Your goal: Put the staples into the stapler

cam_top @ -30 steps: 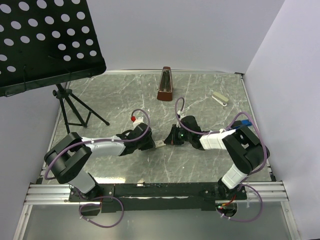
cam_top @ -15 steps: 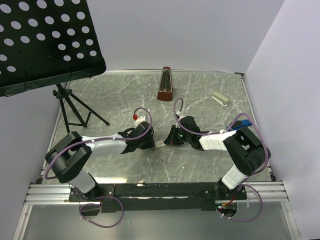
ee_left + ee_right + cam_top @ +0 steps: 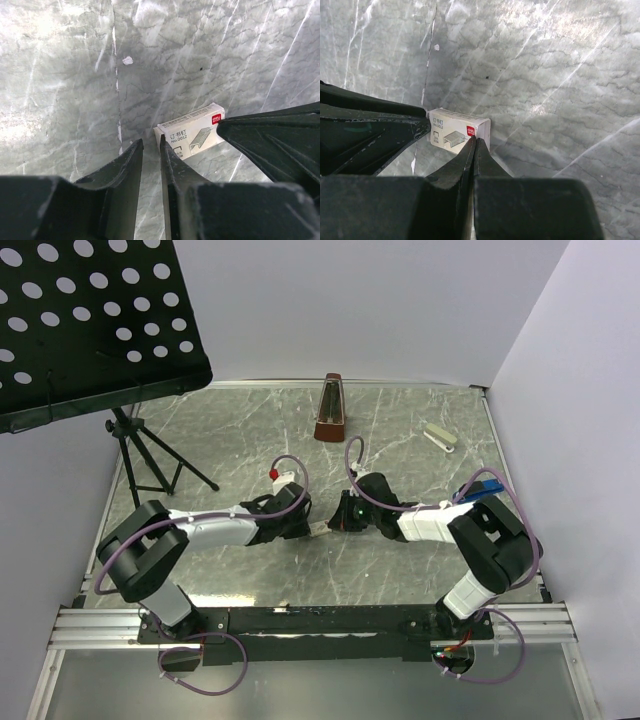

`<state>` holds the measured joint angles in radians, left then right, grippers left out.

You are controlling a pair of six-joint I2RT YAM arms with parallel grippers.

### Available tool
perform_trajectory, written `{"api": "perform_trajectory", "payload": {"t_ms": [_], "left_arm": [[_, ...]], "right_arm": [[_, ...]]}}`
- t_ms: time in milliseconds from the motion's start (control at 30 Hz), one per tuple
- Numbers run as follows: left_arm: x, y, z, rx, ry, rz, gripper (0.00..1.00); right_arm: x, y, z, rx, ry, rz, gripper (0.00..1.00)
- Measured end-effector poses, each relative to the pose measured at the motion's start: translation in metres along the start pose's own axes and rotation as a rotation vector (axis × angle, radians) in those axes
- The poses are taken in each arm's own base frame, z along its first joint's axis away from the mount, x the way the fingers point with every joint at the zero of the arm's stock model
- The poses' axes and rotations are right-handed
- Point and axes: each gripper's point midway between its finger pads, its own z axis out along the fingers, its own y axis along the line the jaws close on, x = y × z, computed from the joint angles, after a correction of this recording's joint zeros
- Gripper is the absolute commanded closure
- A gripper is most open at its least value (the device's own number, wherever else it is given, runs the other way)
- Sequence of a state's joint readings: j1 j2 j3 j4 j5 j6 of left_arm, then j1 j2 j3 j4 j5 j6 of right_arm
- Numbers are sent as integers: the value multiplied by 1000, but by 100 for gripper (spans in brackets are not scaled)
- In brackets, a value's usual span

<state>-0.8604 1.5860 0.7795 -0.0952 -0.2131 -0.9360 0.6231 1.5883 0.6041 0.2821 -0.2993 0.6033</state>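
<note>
The staples box (image 3: 319, 530), small and whitish with red print, lies flat on the marble table between my two grippers. It also shows in the left wrist view (image 3: 192, 131) and the right wrist view (image 3: 457, 130). My left gripper (image 3: 150, 142) is open by a narrow gap with nothing in it; its right fingertip (image 3: 163, 142) is at the box's end. My right gripper (image 3: 475, 140) is shut and empty, its tip against the box's near edge by the red logo. A cream stapler (image 3: 440, 436) lies at the back right. A blue stapler (image 3: 487, 485) lies behind the right arm.
A wooden metronome (image 3: 331, 410) stands at the back centre. A black perforated music stand (image 3: 90, 320) hangs over the back left, its tripod legs (image 3: 150, 465) on the table. White walls close the back and right sides.
The left arm has crept a little to the right toward the box. The right gripper stays at the box. The box has barely shifted.
</note>
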Motion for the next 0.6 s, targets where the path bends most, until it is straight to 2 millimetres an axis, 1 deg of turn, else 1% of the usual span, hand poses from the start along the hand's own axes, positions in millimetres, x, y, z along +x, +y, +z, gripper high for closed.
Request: {"api": "perform_trajectory", "payload": {"t_ms": [133, 267, 400, 500, 600], "left_arm": [[1, -1, 2, -8, 6, 12, 73], [1, -1, 3, -18, 13, 16, 73], [2, -1, 4, -20, 16, 18, 73], [2, -1, 4, -20, 16, 17, 76], [2, -2, 4, -19, 16, 17, 84]], "right_arm": [[1, 0, -1, 10, -2, -3, 100], [1, 0, -1, 12, -3, -2, 98], [0, 1, -1, 11, -5, 4, 93], [0, 2, -1, 8, -7, 12, 88], [0, 3, -1, 0, -6, 27, 83]]}}
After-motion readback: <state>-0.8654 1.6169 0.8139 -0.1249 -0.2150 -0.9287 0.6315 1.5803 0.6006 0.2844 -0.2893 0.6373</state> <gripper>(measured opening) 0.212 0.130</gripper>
